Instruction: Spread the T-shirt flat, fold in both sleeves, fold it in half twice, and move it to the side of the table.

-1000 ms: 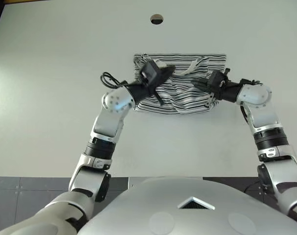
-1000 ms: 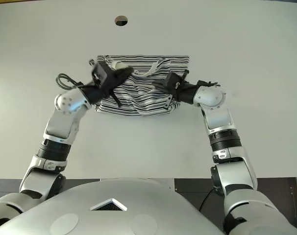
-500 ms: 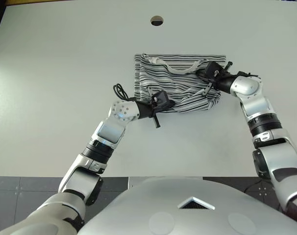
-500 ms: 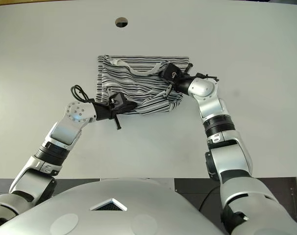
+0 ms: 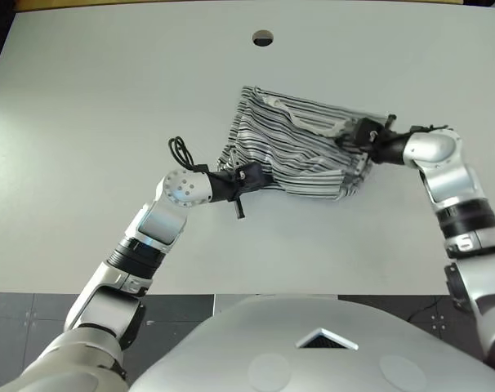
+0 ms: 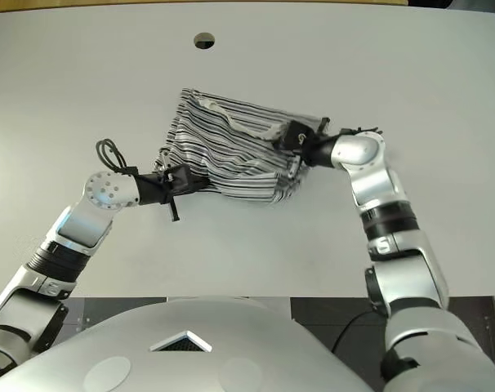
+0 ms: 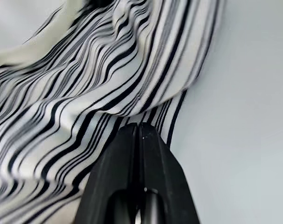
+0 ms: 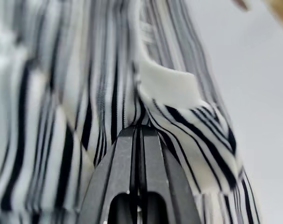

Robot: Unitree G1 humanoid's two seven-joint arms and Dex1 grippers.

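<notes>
A plain white table (image 5: 84, 98) with a small round hole (image 5: 263, 37) near its far edge stands over dark grey floor tiles (image 5: 35, 306). The folded, rumpled black-and-white striped T-shirt (image 5: 301, 151) lies mid-table, its long axis crosswise and skewed to the edges. The left gripper (image 5: 258, 173) is closed on the shirt's near-left corner. The right gripper (image 5: 351, 136) is clamped on its right side.

Bright, even light; soft shadows.

Head stereo pair looks down over table (image 5: 84, 98) — wrist cameras hug T-shirt (image 7: 85, 84).
</notes>
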